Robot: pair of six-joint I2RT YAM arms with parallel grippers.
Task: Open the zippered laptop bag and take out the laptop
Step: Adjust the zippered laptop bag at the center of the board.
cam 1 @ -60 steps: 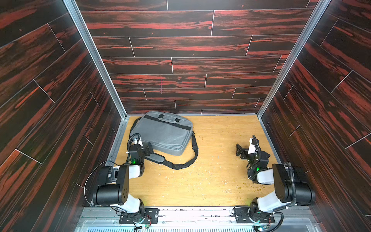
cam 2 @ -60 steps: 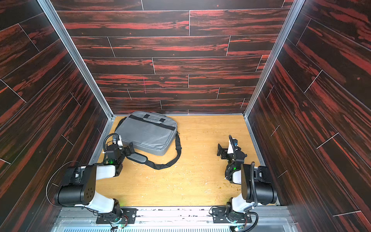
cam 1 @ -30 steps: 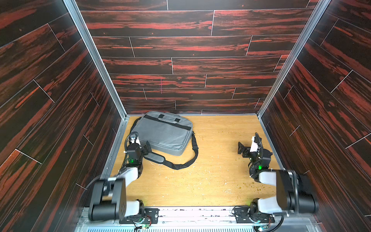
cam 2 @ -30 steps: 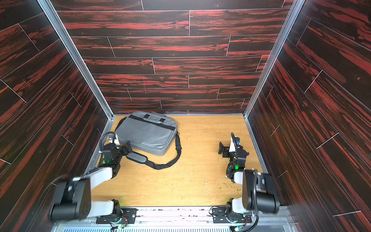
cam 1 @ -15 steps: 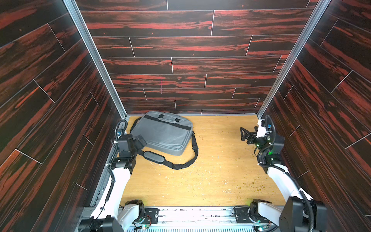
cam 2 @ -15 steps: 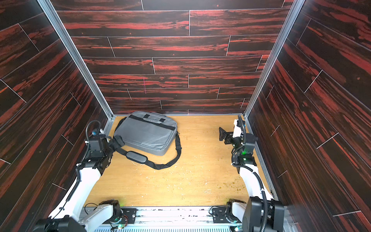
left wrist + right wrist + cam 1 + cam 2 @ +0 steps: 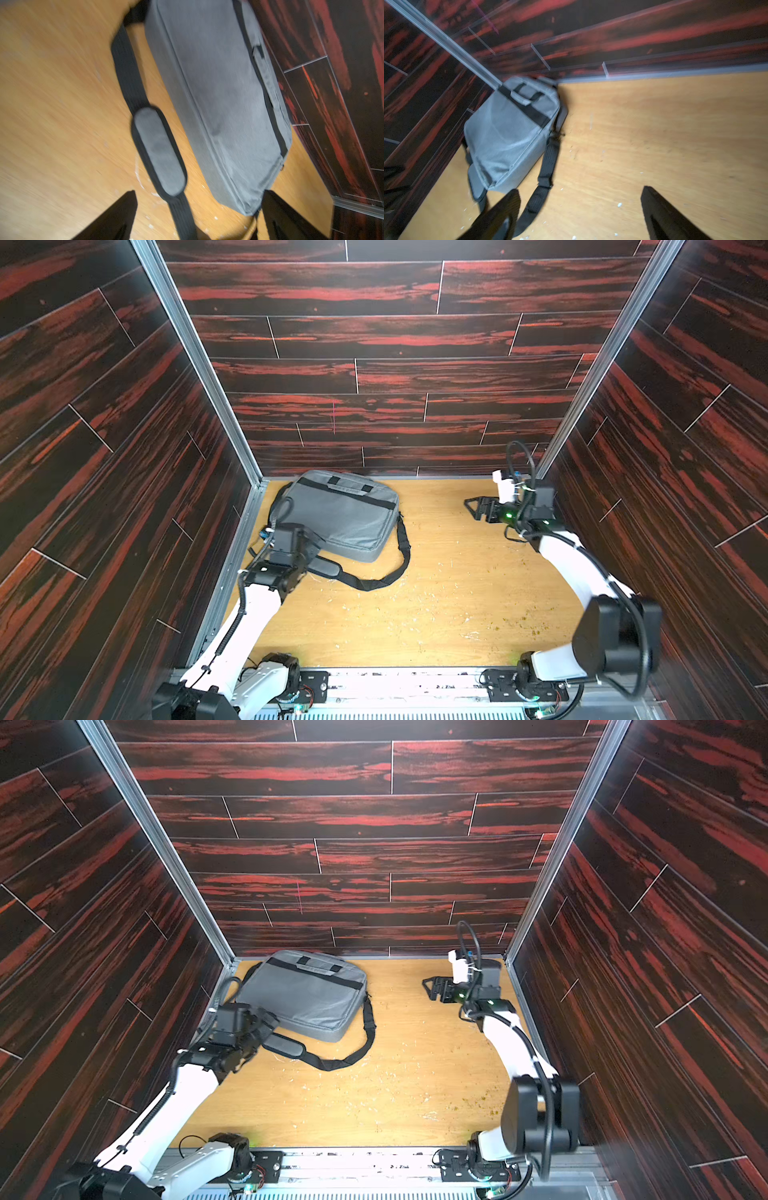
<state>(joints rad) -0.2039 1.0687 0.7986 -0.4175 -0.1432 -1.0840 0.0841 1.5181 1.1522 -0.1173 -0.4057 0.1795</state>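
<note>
Near left gripper, zippered laptop bag

Speckled wooden tabletop, dark red-streaked walls

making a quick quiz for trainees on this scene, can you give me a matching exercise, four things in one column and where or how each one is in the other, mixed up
Things
1. zippered laptop bag
2. shoulder strap
3. left gripper
4. right gripper

Places or states
a. open, over bare table, well apart from the bag
b. black, looped on the wood in front of the bag
c. grey, lying flat in the far corner, closed
d. open, by the bag's near corner, above the strap

Pairs: 1-c, 2-b, 3-d, 4-a
</note>
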